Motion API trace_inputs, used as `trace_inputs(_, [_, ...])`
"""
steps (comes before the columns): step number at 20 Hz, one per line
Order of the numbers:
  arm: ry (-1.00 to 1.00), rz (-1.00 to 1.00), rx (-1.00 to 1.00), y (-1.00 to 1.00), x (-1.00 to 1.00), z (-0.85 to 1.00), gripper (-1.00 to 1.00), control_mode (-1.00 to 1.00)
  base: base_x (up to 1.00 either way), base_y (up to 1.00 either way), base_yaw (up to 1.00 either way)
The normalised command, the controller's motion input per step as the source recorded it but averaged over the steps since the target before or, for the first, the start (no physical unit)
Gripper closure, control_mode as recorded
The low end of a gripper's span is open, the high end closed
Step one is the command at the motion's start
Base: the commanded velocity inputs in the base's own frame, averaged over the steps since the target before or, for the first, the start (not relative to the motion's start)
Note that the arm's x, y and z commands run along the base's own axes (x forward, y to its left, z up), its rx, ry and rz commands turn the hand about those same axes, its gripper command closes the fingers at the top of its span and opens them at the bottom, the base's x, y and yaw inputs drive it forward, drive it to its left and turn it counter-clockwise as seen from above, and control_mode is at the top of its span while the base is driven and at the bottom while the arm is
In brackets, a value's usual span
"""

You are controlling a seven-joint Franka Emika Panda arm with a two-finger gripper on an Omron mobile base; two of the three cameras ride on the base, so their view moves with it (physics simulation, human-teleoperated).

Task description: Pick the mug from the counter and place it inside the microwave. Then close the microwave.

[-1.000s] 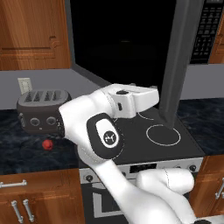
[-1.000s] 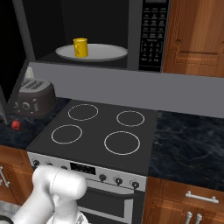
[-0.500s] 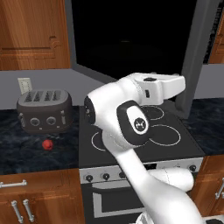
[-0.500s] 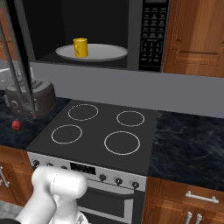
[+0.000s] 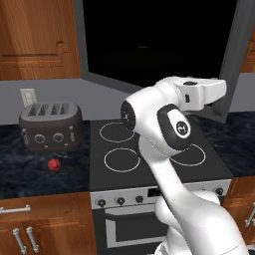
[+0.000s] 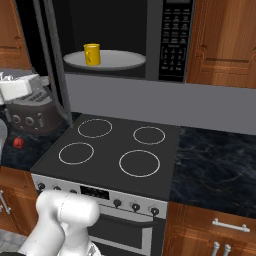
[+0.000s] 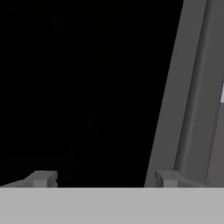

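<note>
The yellow mug (image 6: 92, 54) stands upright on the white turntable inside the open microwave (image 6: 172, 40). The microwave door (image 5: 149, 45) hangs partly open, with its dark outer face towards the left base camera and its grey free edge (image 6: 50, 60) in front of the cavity. My gripper (image 5: 221, 92) is up against that outer face near the free edge, far from the mug. In the hand view the gripper (image 7: 105, 179) is open with nothing between its fingertips (image 7: 41, 178). The grey bar handle (image 7: 192, 87) rises just beyond the right one. The counter (image 5: 30, 169) lies below.
A dark grey toaster (image 5: 51, 127) and a small red round object (image 5: 55, 165) sit on the counter left of the black stovetop (image 5: 149, 159). Wooden cabinets (image 6: 225, 40) flank the microwave. More counter (image 6: 215, 160) runs right of the stove.
My hand has swung right across the door's outer face to its free edge. The door has turned further towards the cavity. The jaws have narrowed slightly, and the mug has not moved.
</note>
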Motion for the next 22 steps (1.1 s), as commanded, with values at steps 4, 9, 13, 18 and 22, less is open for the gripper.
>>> trace_inputs(4, [-0.02, 0.00, 0.00, -0.51, 0.49, 0.00, -1.00, -1.00, 0.00, 0.00, 0.00])
trace_inputs(9, [0.00, 0.03, 0.00, -0.39, 0.61, 0.00, -1.00, -1.00, 0.00, 0.00, 0.00])
trace_inputs(13, [0.00, 0.05, 0.00, -0.36, 0.59, 0.01, -1.00, -1.00, 0.00, 0.00, 0.00])
trace_inputs(18, [0.00, 0.09, 0.00, -0.40, 0.58, 0.05, -1.00, -1.00, 0.00, 0.00, 0.00])
trace_inputs(22, [0.00, 0.14, 0.00, -0.46, 0.52, 0.05, -1.00, -1.00, 0.00, 0.00, 0.00])
